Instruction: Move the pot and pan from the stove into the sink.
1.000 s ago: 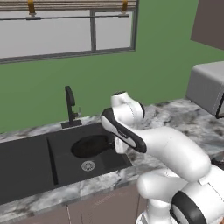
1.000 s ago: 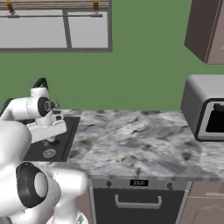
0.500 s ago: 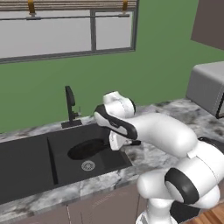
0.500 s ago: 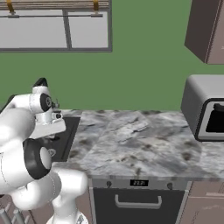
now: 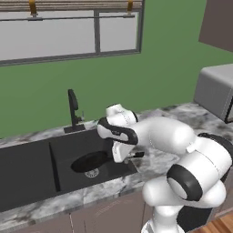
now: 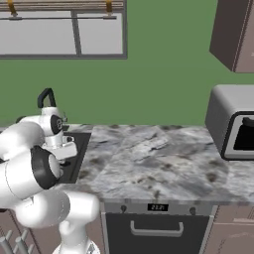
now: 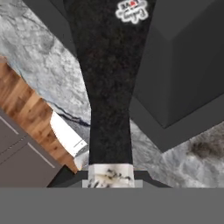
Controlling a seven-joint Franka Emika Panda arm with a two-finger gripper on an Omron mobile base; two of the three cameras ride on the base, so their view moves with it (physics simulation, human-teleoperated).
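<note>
The black pan (image 5: 90, 162) lies low inside the dark sink (image 5: 27, 170), right over the round silver drain (image 5: 92, 173). Its long handle (image 7: 109, 100) runs toward the basin's right edge and ends in a black tip (image 7: 110, 174). My gripper (image 5: 129, 156) is shut on that handle near the tip, above the sink's right rim. In the hand view the gripper (image 7: 110, 177) sits at the bottom with the handle running straight up from it. From the right base view the gripper (image 6: 64, 144) hangs at the sink's near corner (image 6: 82, 149). The pot and the stove are out of view.
A slim black faucet (image 5: 73, 109) stands behind the basin. Grey marble counter (image 5: 182, 118) stretches to the right, ending at a silver microwave (image 6: 233, 121). An oven front (image 6: 156, 228) sits below the counter. Wood floor (image 7: 22, 109) lies beyond the counter edge.
The hand has dropped and shifted slightly left toward the middle of the sink, taking the pan lower into the basin. The elbow has swung out to the right.
</note>
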